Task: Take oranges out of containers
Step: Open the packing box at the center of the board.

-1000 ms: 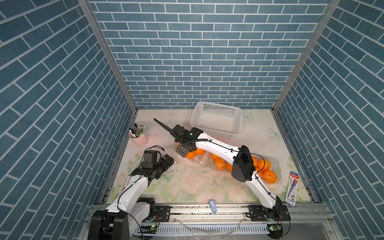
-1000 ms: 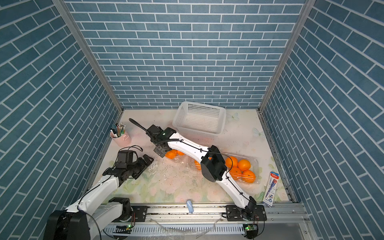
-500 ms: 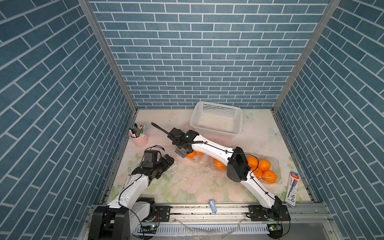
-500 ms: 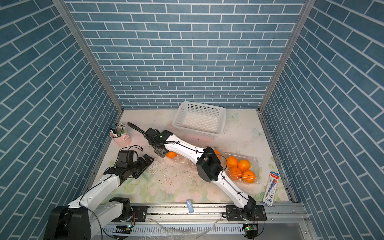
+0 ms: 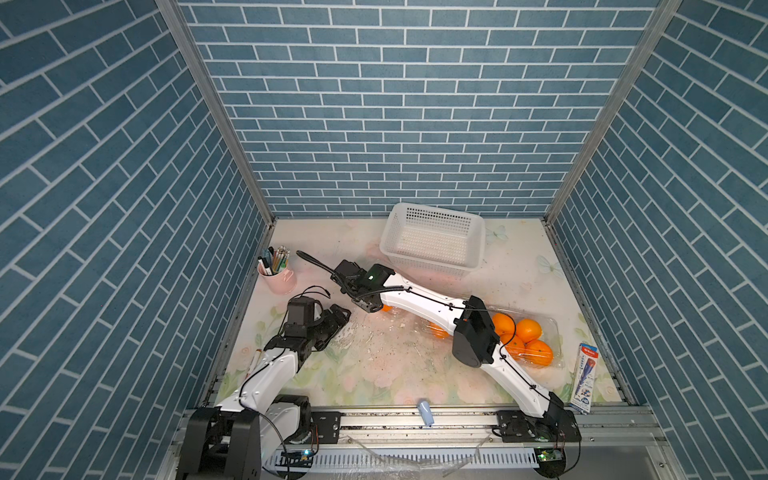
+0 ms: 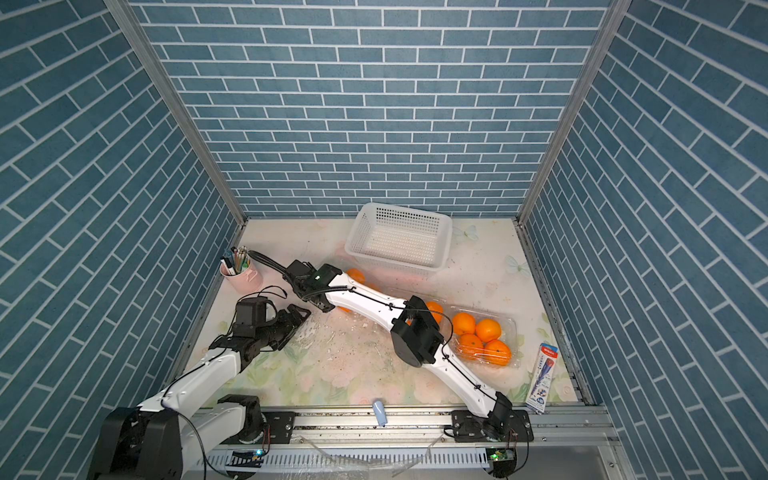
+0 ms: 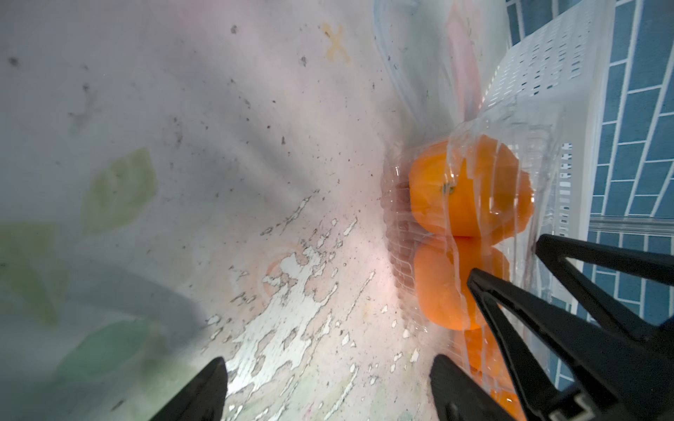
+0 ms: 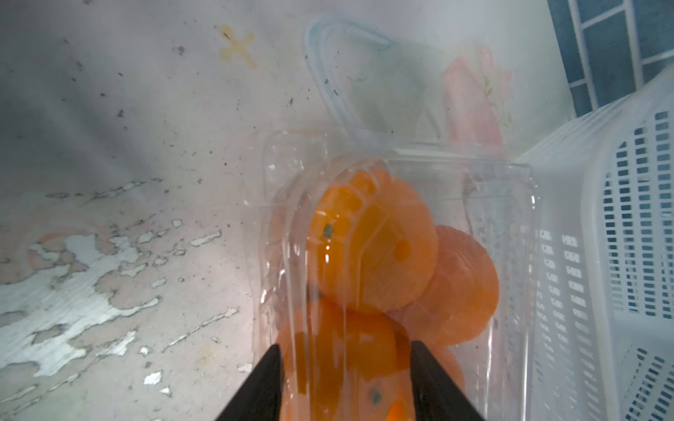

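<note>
A clear container point(image 8: 510, 204) lies at the table's middle with several oranges point(image 8: 375, 251) inside; the left wrist view shows this container point(image 7: 539, 145) and its oranges point(image 7: 452, 197) too. My right gripper point(image 8: 344, 382) has its jaws half closed astride the container's near end. Whether they press the plastic I cannot tell. In a top view the right gripper point(image 5: 366, 305) hides most of that box. My left gripper point(image 7: 330, 386) is open over bare table beside it, the same left gripper point(image 5: 338, 318) seen from above. A second container point(image 5: 550, 328) on the right holds several oranges point(image 5: 528, 330).
A white perforated basket point(image 5: 432, 241) stands at the back, close behind the gripped box. A pink cup of pens point(image 5: 277, 270) is at the left wall. A blue and white packet point(image 5: 584, 378) lies front right. A small pale blue object point(image 5: 424, 411) rests on the front rail.
My right gripper's jaws have narrowed from wide open around the container's end, and that arm's elbow shifted slightly left. The left gripper narrowed a little and moved slightly.
</note>
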Motion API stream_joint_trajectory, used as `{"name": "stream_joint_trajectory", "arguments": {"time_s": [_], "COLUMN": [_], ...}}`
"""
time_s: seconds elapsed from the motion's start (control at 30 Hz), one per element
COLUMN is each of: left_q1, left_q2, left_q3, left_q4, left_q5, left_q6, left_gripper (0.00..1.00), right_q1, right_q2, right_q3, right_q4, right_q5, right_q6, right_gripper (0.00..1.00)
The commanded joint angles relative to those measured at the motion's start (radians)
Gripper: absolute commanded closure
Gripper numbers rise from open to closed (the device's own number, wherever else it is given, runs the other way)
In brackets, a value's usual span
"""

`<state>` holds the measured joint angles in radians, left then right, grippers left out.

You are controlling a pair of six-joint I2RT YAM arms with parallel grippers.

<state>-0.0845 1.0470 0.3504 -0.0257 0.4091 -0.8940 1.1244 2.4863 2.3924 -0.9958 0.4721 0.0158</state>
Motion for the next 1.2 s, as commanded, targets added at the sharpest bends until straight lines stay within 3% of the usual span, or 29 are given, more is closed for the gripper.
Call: {"name": "stream_joint_trajectory", "arguments": {"time_s": [0.0, 0.23, 0.4, 0.43, 0.53, 0.63, 0.93, 1.17], "left_q1": [0.005, 0.000, -0.004, -0.004, -0.006, -0.007, -0.006, -0.006], "left_q2": [0.030, 0.156, 0.244, 0.261, 0.291, 0.307, 0.283, 0.276], "left_q3": [0.004, 0.051, 0.073, 0.075, 0.074, 0.071, 0.069, 0.063], "left_q4": [0.084, 0.185, 0.231, 0.242, 0.269, 0.278, 0.246, 0.232], "left_q5": [0.035, 0.064, 0.072, 0.074, 0.078, 0.076, 0.057, 0.047], "left_q6": [-0.021, -0.048, -0.050, -0.051, -0.054, -0.053, -0.027, -0.012], "left_gripper": [0.12, 0.17, 0.19, 0.19, 0.20, 0.20, 0.20, 0.19], "right_q1": [0.004, 0.004, 0.004, 0.005, 0.004, 0.005, 0.004, 0.004], "right_q2": [-0.018, -0.030, -0.027, -0.027, -0.026, -0.013, 0.069, 0.081], "right_q3": [-0.012, -0.013, -0.010, -0.008, -0.001, 0.015, 0.108, 0.110], "right_q4": [0.005, 0.008, 0.003, 0.001, -0.003, -0.007, -0.066, -0.051], "right_q5": [0.011, 0.025, 0.061, 0.069, 0.088, 0.117, 0.216, 0.168], "right_q6": [-0.016, -0.017, -0.023, -0.017, -0.004, 0.007, 0.040, 0.060], "right_gripper": [0.57, 0.72, 0.75, 0.73, 0.52, 0.39, 0.21, 0.17]}}
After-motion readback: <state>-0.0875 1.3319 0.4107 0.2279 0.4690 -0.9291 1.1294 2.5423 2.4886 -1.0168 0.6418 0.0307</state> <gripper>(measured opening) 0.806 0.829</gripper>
